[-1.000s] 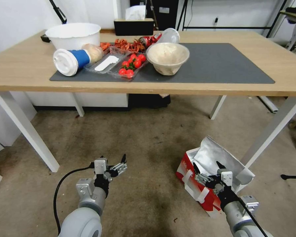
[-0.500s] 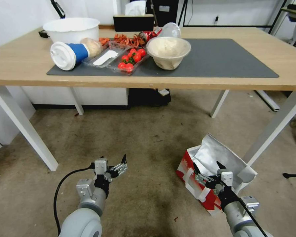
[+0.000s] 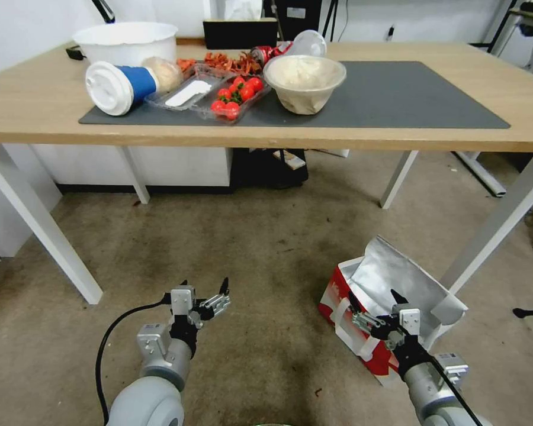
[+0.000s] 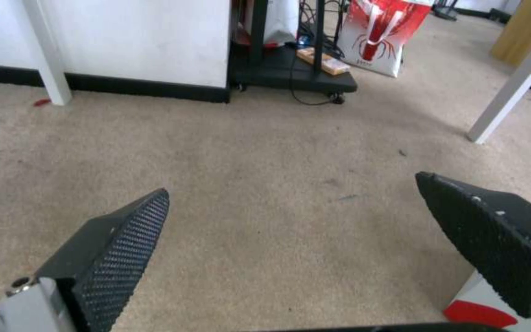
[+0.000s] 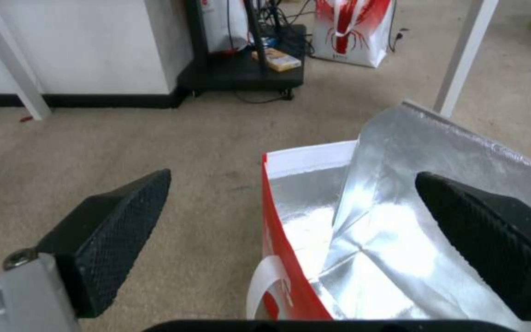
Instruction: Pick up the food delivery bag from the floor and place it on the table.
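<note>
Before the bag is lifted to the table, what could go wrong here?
1. The right gripper is open over the food delivery bag; its floppy foil flap may get pinched instead of a white strap.
2. The bag stands beside a table leg and could snag on it.
3. Cup, tomatoes and bowl crowd the mat's left half; setting down there risks knocking them.

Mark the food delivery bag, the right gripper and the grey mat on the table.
food delivery bag (image 3: 344, 293), head view, red near side wall.
right gripper (image 3: 373, 301), head view, midway between its open fingertips above the bag.
grey mat (image 3: 397, 97), head view, bare right half.
</note>
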